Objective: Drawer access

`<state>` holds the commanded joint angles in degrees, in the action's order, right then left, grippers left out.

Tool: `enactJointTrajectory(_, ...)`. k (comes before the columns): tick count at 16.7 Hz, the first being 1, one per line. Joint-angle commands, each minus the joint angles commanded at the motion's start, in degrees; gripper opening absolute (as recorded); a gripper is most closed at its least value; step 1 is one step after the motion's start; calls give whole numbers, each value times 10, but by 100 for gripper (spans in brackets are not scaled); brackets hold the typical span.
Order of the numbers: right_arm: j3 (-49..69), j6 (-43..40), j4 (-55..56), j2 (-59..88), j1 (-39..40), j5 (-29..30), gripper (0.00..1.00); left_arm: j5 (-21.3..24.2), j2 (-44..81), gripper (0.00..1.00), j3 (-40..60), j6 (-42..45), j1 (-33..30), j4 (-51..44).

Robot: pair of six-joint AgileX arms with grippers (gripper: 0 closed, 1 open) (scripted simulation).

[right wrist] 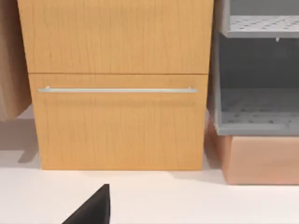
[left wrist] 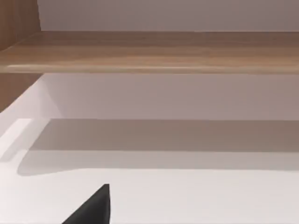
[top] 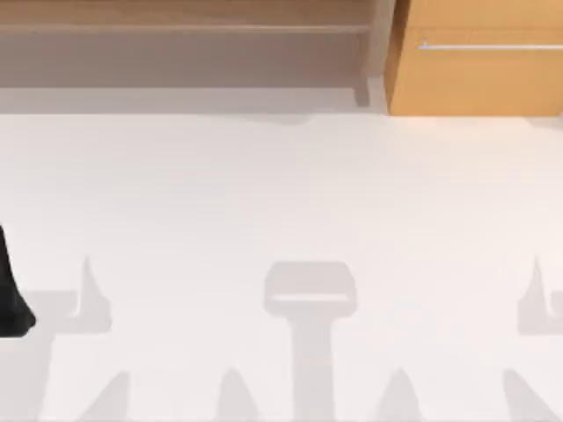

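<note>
Top view: drawer (top: 475,57) sat shut at table's (top: 281,211) 1 o'clock edge, silver bar handle (top: 493,46) across front; brown shelf unit (top: 185,44) at 11 o'clock. Left arm (top: 12,294) parked at 9 o'clock.

Left wrist view: shelf board ahead; left gripper's finger spread could not be told.

Right wrist view: drawer faced camera squarely, handle level. Right gripper's spread could not be told. Best approach, likely: open wide, centre on bar, pull straight.

The drawer (top: 475,57) runs off the top view's right edge.
</note>
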<state>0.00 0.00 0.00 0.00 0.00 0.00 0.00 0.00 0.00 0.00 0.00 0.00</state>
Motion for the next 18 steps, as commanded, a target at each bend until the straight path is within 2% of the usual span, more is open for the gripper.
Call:
enactJointTrajectory(3, 7, 0, 4, 7, -4, -4, 100, 0, 0, 100, 0, 0, 0, 0)
enactJointTrajectory(7, 79, 1, 43, 94, -50, -46, 100, 0, 0, 100, 0, 0, 0, 0)
enactJointTrajectory(18, 385, 8, 200, 583, -248, -240, 100, 0, 0, 100, 0, 0, 0, 0)
